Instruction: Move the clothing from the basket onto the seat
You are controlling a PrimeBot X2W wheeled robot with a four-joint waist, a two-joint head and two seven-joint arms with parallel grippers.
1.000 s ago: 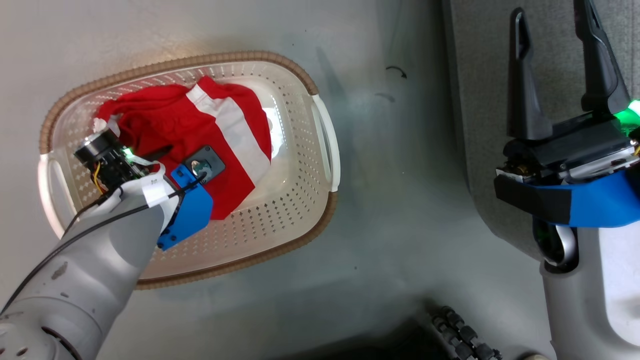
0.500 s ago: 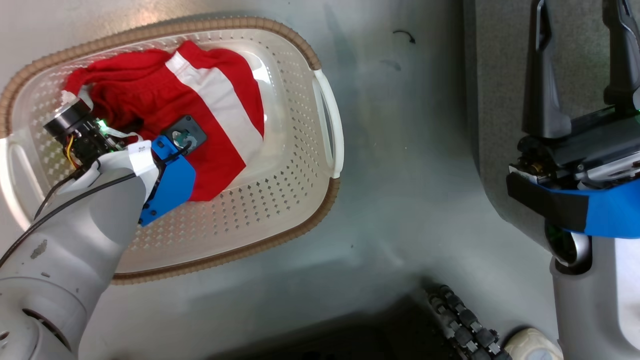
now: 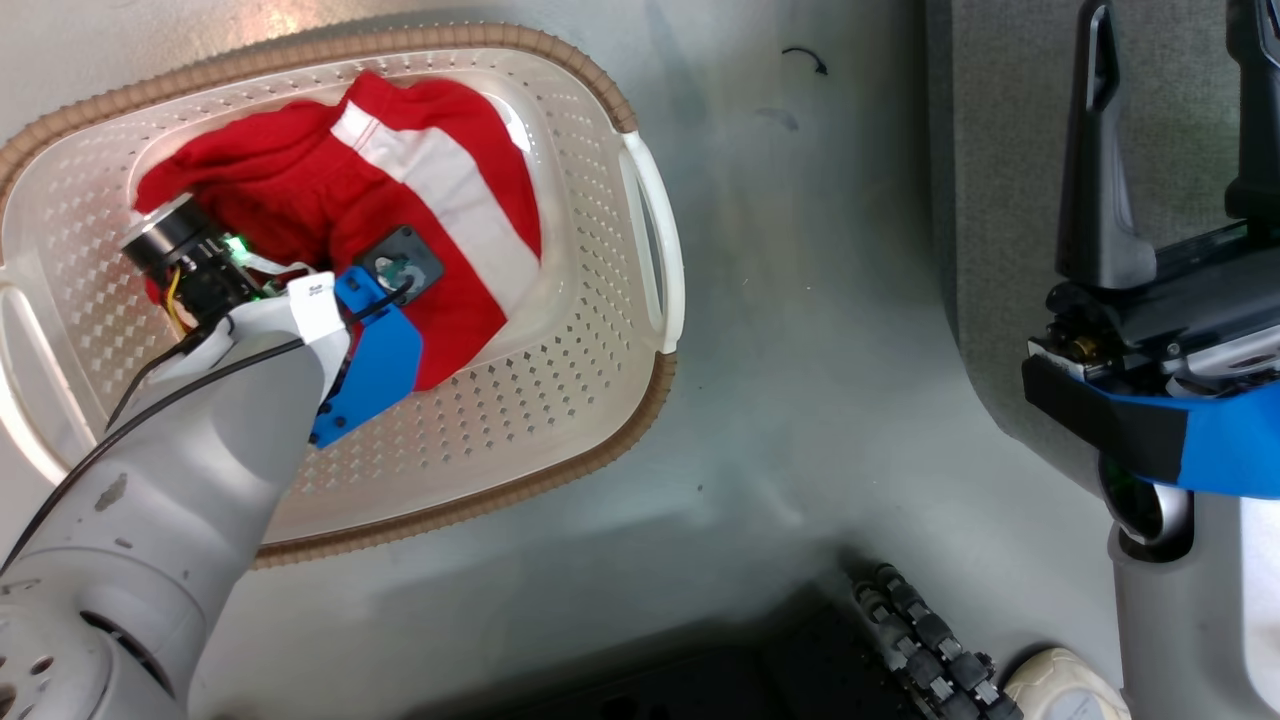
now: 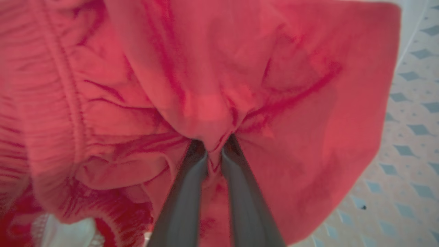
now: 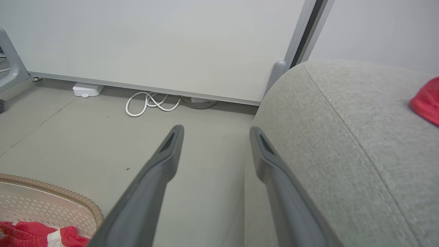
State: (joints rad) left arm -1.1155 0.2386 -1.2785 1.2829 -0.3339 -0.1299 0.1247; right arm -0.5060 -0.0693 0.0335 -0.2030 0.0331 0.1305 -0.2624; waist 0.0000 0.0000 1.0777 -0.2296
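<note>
One large grey seat (image 5: pixel 343 154) bore a red piece of the clothing (image 5: pixel 427 101); the basket (image 3: pixel 590 400) on the floor (image 3: pixel 800 350) held the other red-and-white garment (image 3: pixel 440 200). Left jaws pinched narrow on a fold of it, the cloth more bunched than half a second earlier; right jaws stood wide, empty.

One basket (image 3: pixel 640 230) on the left, one red garment (image 3: pixel 440 200) in it. One grey seat (image 5: pixel 343 137) on the right, bearing one red scrap (image 5: pixel 427 101), possibly a second garment. Two grippers: left gripper (image 4: pixel 214 151), right gripper (image 5: pixel 216 135). Far off, one white cable (image 5: pixel 151 104).
</note>
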